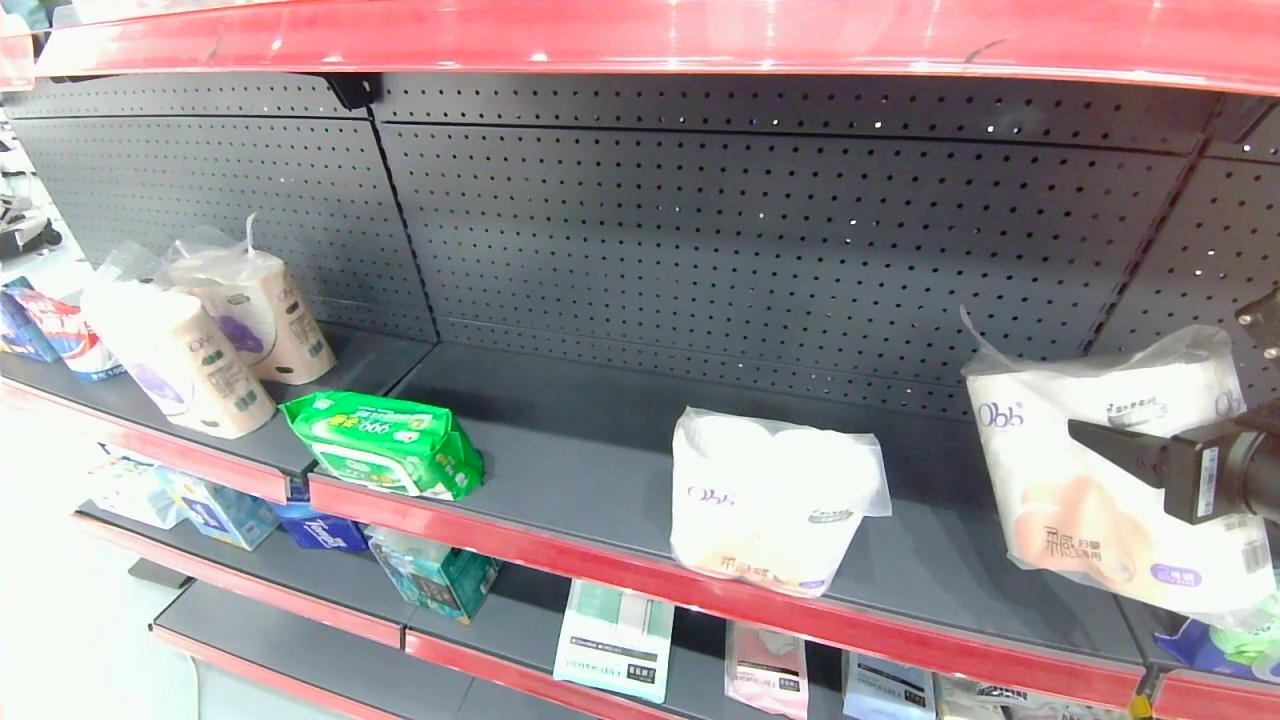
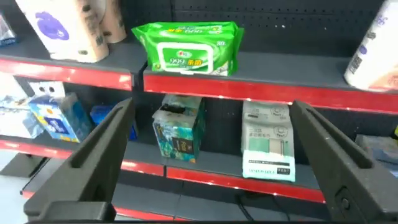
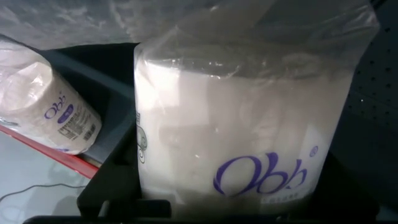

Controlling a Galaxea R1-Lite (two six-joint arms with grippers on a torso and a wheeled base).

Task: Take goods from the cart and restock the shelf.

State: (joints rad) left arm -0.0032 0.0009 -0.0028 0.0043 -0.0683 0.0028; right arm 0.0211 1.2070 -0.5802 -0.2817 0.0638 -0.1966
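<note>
Right wrist view: pack in claw

A green wipes pack lies flat, just beside a tall roll pack standing upright with a second roll pack close behind it. Blue-and-red packets sit farther left. One level lower, a teal box stands near a dark blue pack and light blue tissue packs. To the right are a white-and-green pack and a pink pack.
</note>
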